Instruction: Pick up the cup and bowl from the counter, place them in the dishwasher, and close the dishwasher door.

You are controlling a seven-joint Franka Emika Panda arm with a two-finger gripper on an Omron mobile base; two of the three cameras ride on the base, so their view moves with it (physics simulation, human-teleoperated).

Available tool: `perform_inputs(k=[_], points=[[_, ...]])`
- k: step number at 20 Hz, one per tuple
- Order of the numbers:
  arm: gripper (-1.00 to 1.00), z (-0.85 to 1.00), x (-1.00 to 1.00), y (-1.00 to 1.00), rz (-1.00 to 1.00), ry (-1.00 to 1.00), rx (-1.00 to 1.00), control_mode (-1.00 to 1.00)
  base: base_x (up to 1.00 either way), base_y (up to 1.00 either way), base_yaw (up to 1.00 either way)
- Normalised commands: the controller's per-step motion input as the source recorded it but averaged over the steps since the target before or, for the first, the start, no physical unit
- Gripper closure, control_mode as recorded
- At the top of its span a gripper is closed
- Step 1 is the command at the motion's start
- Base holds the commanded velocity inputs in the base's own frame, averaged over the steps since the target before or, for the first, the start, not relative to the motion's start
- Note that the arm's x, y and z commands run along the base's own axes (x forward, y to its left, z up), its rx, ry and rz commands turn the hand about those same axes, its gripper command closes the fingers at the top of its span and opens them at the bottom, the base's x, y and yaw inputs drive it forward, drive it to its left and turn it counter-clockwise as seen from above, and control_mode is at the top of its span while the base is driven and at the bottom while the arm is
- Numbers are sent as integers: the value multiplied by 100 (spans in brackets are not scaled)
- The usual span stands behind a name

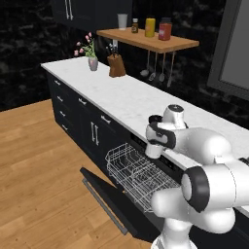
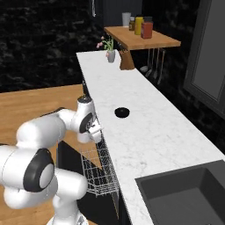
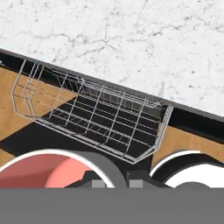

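Hand view shows the cup held in the claw above the empty dishwasher rack; the bowl waits mid-counter, the door open.

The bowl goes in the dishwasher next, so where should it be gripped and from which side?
Take the bowl by its rim, coming straight down and pinching the wall. It sits upright on the counter, open side up; it is shallow and round, so its sides give little to hold from the side. Nothing stands close by.
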Motion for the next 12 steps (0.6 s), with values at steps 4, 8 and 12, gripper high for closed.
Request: perform_inputs(k=[4,8,12], points=[[100,0,-18,76,-20,0,-10,-100,0,0,0],[100,0,0,66,-26,1,-3,-100,0,0,0],[100,0,0,49,-30,4,0,-100,0,0,0]])
